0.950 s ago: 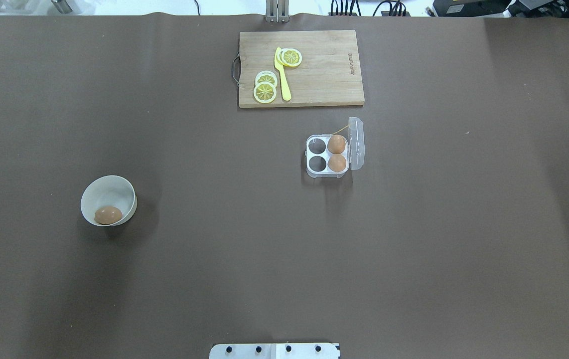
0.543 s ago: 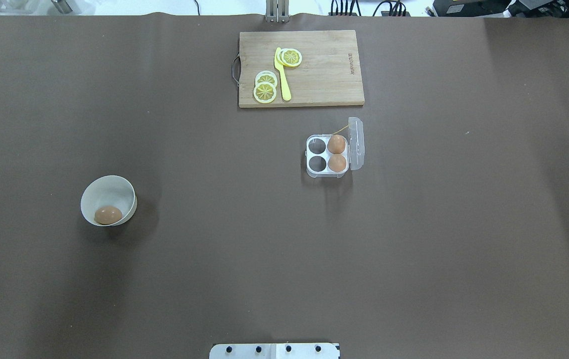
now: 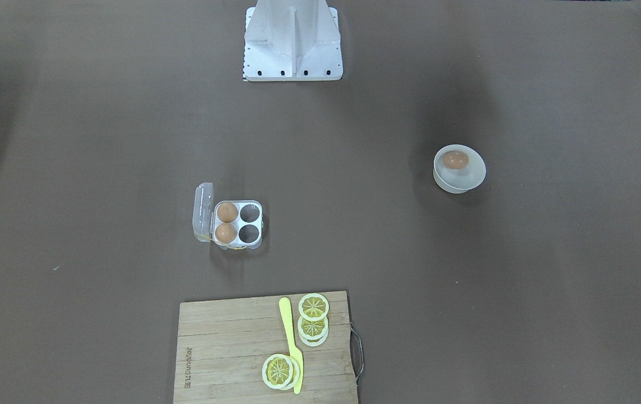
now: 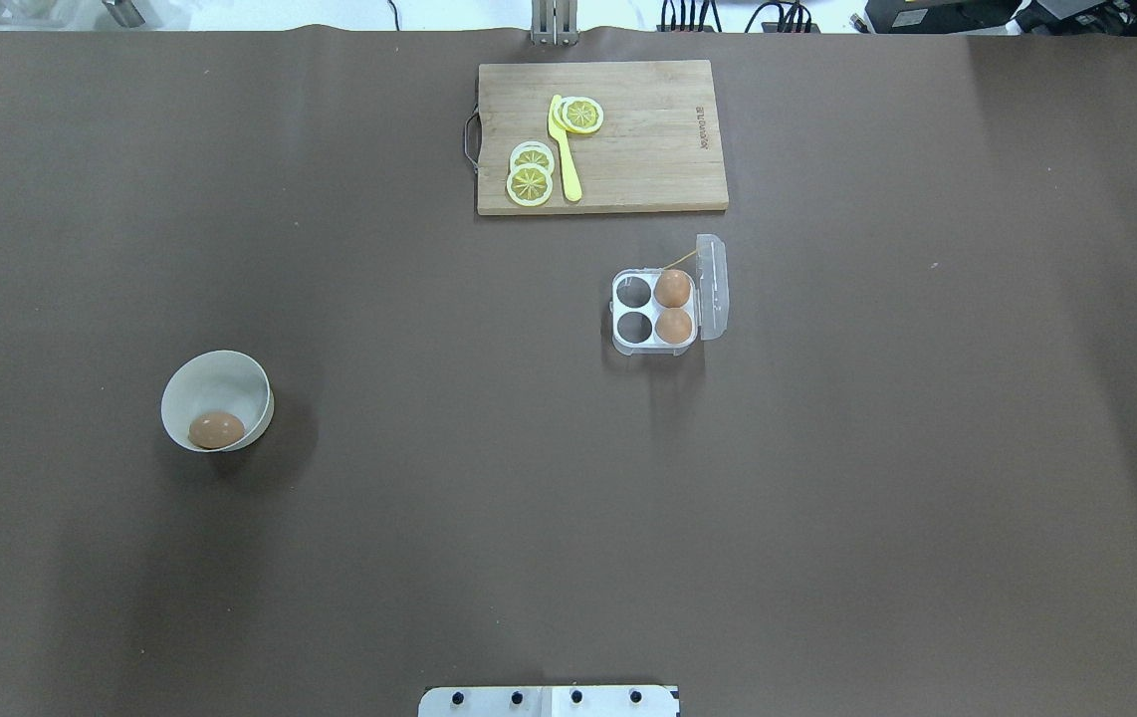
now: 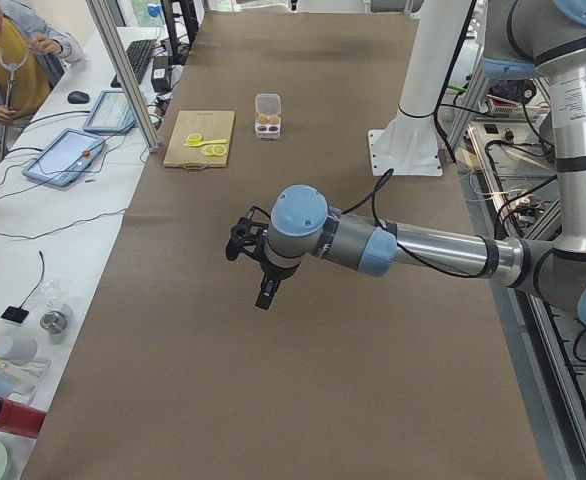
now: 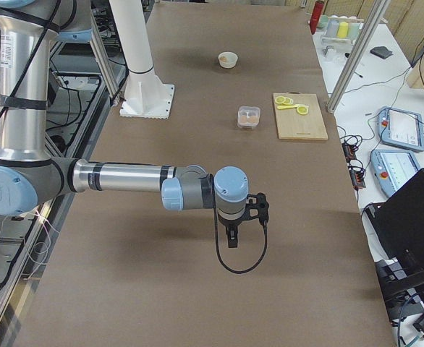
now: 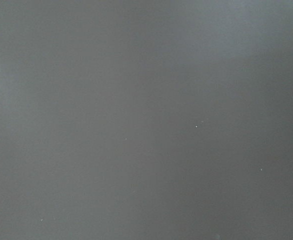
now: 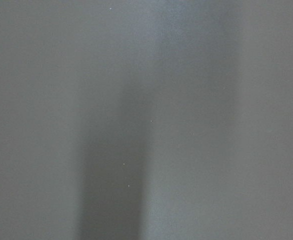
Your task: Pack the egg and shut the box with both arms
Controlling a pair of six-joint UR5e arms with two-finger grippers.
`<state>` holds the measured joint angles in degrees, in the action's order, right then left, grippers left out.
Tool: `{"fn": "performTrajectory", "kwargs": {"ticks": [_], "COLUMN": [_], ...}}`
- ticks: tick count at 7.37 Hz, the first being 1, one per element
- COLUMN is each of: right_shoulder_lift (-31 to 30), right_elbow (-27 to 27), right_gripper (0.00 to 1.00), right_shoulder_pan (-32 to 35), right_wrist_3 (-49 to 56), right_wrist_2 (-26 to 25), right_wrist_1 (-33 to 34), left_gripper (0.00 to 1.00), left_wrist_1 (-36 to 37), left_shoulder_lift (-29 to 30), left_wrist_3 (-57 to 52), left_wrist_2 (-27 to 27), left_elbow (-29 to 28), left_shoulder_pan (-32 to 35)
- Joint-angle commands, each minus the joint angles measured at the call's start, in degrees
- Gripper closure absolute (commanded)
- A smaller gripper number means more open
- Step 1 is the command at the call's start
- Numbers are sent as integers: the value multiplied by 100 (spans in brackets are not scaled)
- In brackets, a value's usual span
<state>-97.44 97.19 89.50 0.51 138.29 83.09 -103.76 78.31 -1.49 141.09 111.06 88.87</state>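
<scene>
A brown egg (image 4: pixel 216 430) (image 3: pixel 455 160) lies in a round white bowl (image 4: pixel 192 382) on the robot's left side of the table. The clear box (image 4: pixel 655 311) (image 3: pixel 237 224) stands near the table's middle, lid (image 4: pixel 712 287) open and hinged upright; its white tray holds two brown eggs (image 4: pixel 672 289) (image 4: pixel 673 326) in the cells by the lid, and the other two cells are empty. The left gripper (image 5: pixel 265 295) and right gripper (image 6: pixel 231 238) hang above bare table far from both, seen only in the side views; I cannot tell whether they are open or shut. Both wrist views show only blurred table.
A wooden cutting board (image 4: pixel 628 139) (image 3: pixel 225 348) with lemon slices (image 4: pixel 530 183) and a yellow knife (image 4: pixel 566 149) lies at the far edge beyond the box. The white stand's base (image 3: pixel 292 39) sits at the robot's side. Operators and devices line the side benches.
</scene>
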Motion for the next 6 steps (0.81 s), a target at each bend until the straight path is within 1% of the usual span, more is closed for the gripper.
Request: {"fn": "performTrajectory", "kwargs": {"ticks": [1, 2, 3, 4, 5, 6], "right_shoulder_lift": [-90, -108, -108, -108, -108, -108], "right_elbow": [-25, -25, -25, -25, -25, -25], "right_gripper": [0, 0, 0, 0, 0, 0], "right_shoulder_pan": [-55, -99, -117, -117, -117, -117], "right_wrist_3": [2, -15, -16, -16, -16, -16], "right_wrist_2": [5, 5, 5, 14, 14, 23], "right_wrist_1": [-92, -92, -100, -100, -92, -92], "left_gripper": [12, 12, 12, 15, 15, 16], "left_wrist_1": [-364, -347, -355, -356, -356, -373], "left_shoulder_lift": [464, 927, 1123, 1282, 1414, 1563], "left_wrist_3": [-88, -89, -150, -385, -1084, -1421], "left_wrist_2": [-29, -168, -857, -1116, -1128, -1119], "left_elbow": [-40, -101, -84, -128, -302, -565], "left_shoulder_pan": [-938, -1708, -2272, -2591, -2681, -2752]}}
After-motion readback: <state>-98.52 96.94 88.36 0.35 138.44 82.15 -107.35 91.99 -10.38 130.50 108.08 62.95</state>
